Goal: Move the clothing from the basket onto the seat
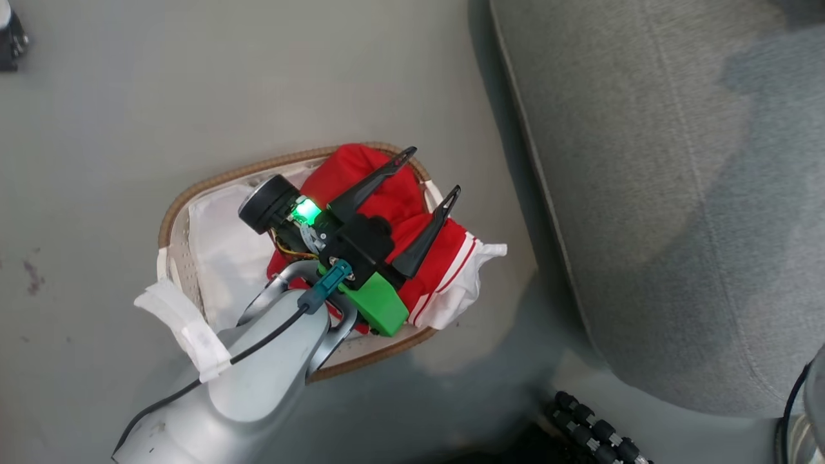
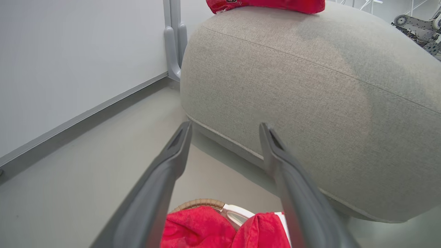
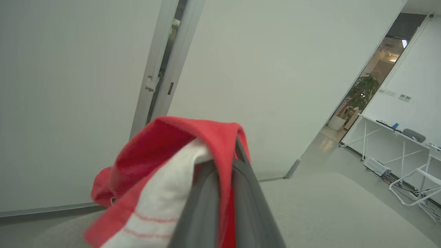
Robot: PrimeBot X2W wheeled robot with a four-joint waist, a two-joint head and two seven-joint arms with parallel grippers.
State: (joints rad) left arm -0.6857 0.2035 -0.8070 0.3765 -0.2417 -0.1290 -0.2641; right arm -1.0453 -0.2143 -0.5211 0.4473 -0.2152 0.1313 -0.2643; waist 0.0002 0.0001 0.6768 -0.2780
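Clothing (image 1: 399,200) in red with white trim sits in two places: the grey seat (image 1: 677,193), largest thing in view, stands on the floor (image 1: 258,77) just beside the oval basket (image 1: 164,225) and carries a red piece (image 2: 265,5) on its top in the left wrist view. Inside the basket, on the white liner (image 1: 219,245), a red garment (image 2: 200,227) lies bunched, its white-striped edge spilling over the rim toward the seat. Left gripper (image 1: 435,169) hovers above it, fingers spread wide with nothing between them, while the right gripper (image 3: 222,155) is clamped tight on red cloth (image 3: 155,155) with a white striped band.
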